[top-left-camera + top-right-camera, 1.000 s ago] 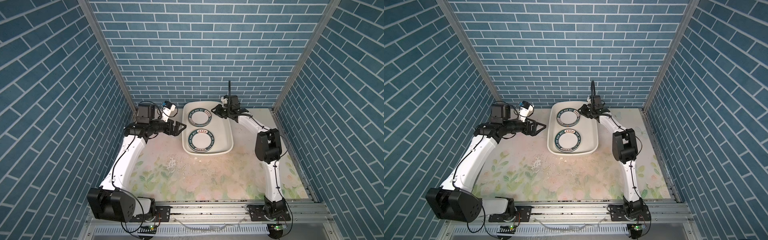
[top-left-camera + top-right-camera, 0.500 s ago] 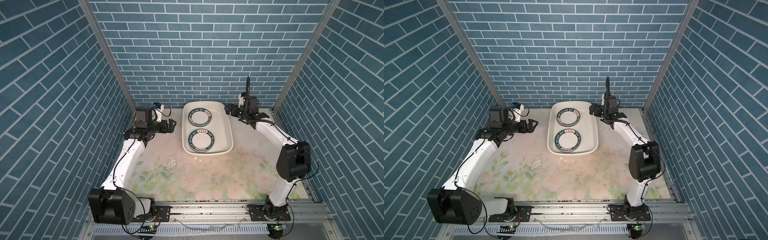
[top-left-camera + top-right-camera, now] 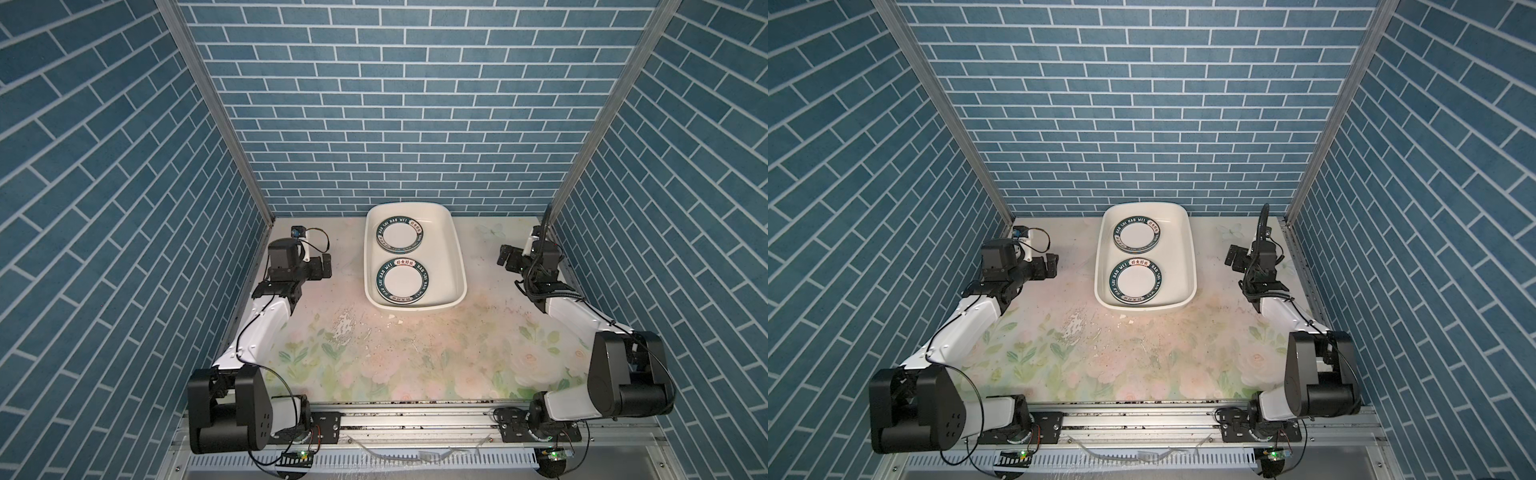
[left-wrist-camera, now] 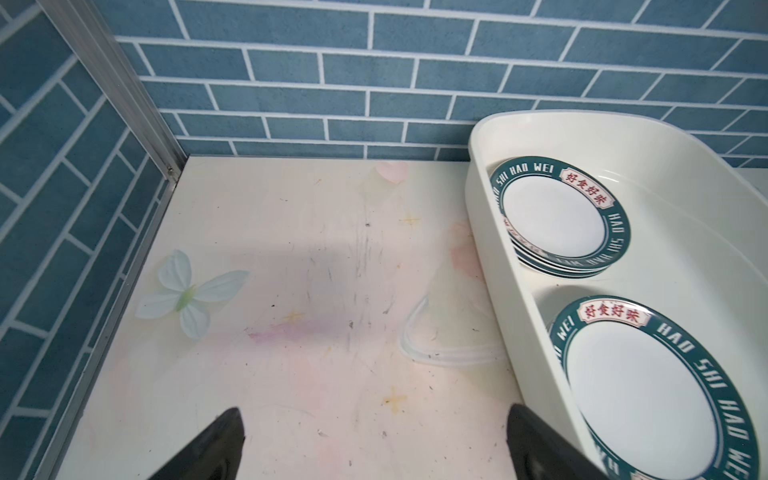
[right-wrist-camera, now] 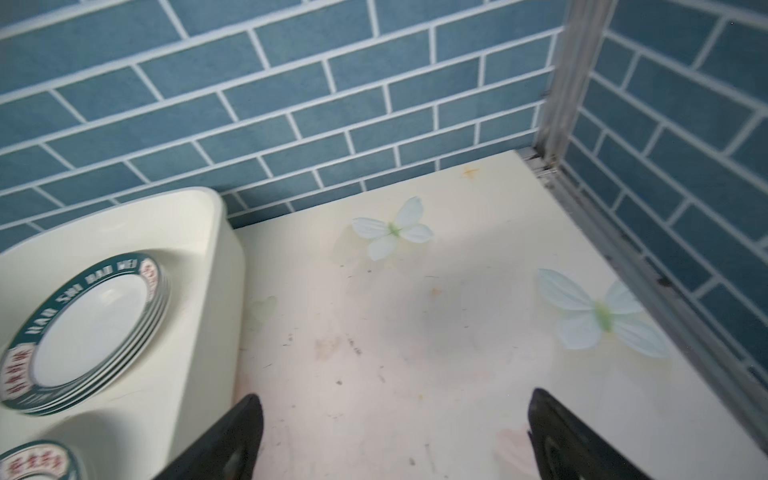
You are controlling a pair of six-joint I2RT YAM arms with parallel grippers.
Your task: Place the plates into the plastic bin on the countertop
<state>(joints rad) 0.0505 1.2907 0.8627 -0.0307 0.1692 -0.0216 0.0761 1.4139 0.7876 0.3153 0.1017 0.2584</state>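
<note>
1. The plastic bin [image 3: 448, 249] stands at 12 o'clock on the floral tabletop [image 3: 415, 357], against the back wall.
2. The teal-rimmed plates [image 4: 557, 216] lie inside it as a far stack [image 3: 400, 241] at the bin's 12 o'clock end and a near stack [image 3: 402, 281] at its 6 o'clock end.
3. The right end effector [image 3: 505, 262] was over the bin's 1 o'clock rim a second ago. It has drawn back to 3 o'clock of the bin, well apart, jaws spread wide and empty.
4. The left end effector [image 3: 326, 266] has left the bin's 9 o'clock rim and retreated toward the side wall, also open and empty.
5. No plate remains on the tabletop in any view, so the last release probably completed the task.
</note>
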